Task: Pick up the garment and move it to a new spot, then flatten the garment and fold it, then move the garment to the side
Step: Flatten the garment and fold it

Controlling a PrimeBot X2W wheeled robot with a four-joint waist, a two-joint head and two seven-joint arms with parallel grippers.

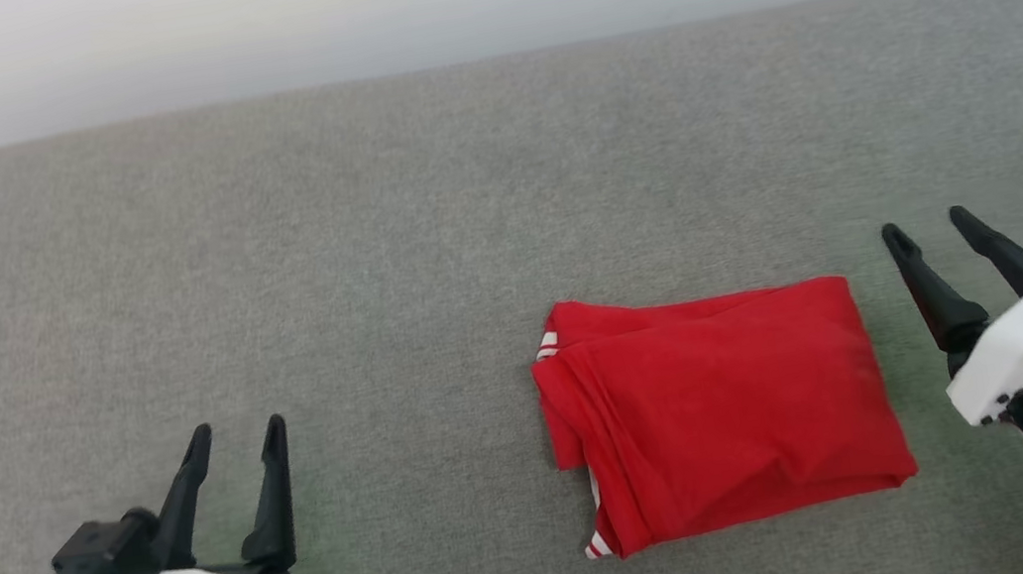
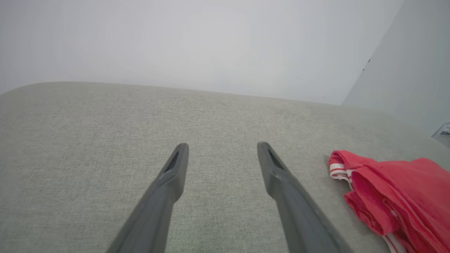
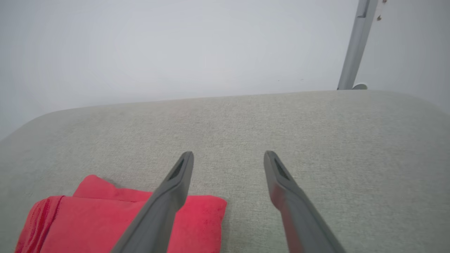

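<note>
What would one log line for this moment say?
shirt: folded, on grey surface | left claw: open, empty | right claw: open, empty, beside shirt

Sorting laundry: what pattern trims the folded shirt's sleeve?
Red-and-white stripes on the garment, clearest in the left wrist view.

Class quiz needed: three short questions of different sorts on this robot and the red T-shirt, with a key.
1. True or false: the right gripper is shut on the garment.
2. On the grey surface the garment lies: A) spread out flat, B) folded into a rectangle, C) rolled up.
3. Fill in: the garment lies nearer the ___ gripper.
Key: 1 false; 2 B; 3 right.
</note>
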